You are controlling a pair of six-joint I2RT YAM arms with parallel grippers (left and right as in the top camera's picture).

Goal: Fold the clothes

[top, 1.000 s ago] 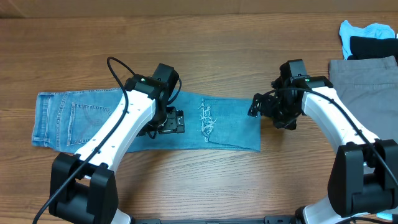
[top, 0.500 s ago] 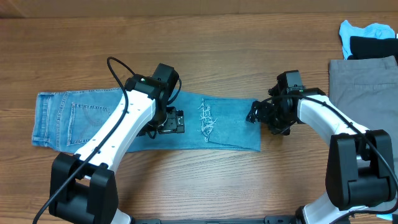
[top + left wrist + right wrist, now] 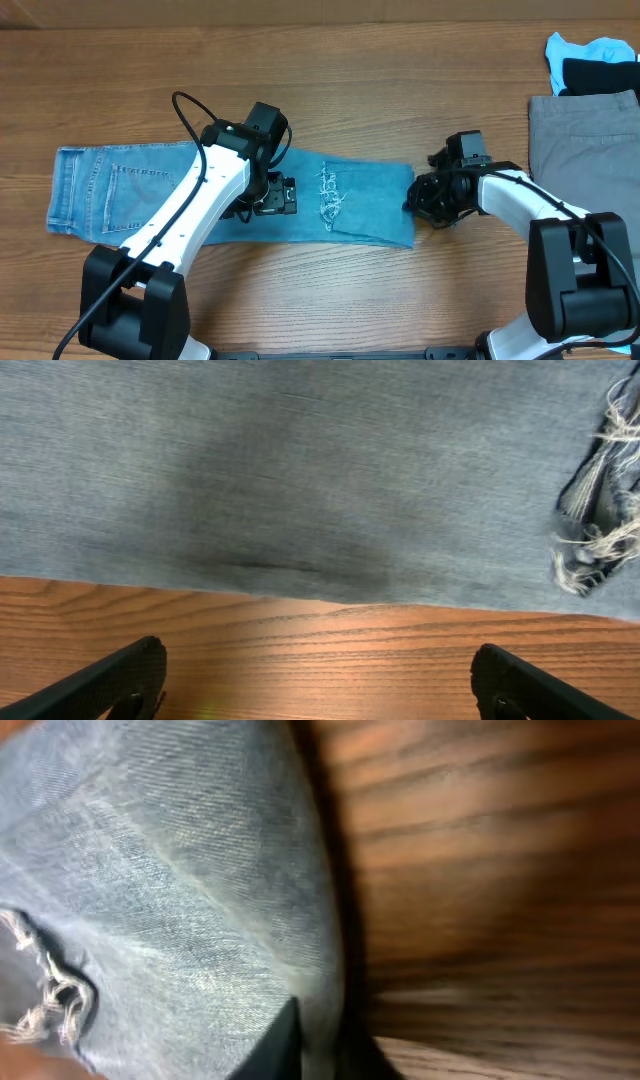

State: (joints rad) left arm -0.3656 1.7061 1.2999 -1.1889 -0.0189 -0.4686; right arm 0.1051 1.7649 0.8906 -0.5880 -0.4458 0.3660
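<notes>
The clothes, a pair of light blue denim jeans point(image 3: 150, 190), lie flat and lengthwise across the table, waistband to the left. A frayed rip point(image 3: 331, 195) shows on the leg. My left gripper point(image 3: 272, 196) hovers over the middle of the leg near its front edge, open. In the left wrist view its fingers point(image 3: 110, 680) stand wide apart over bare wood, with the denim point(image 3: 300, 470) just beyond. My right gripper point(image 3: 414, 199) is at the leg's hem end, shut on the jeans. The right wrist view shows denim point(image 3: 170, 890) bunched over a dark fingertip point(image 3: 280, 1045).
A grey garment point(image 3: 585, 140) lies at the right edge of the table. A light blue piece point(image 3: 600, 48) and a black piece point(image 3: 600, 75) are piled at the back right corner. Bare wood table point(image 3: 320, 290) runs along the front.
My right gripper dropped onto the hem end and shut on the denim. The jeans slid slightly left. The left arm stayed still and open.
</notes>
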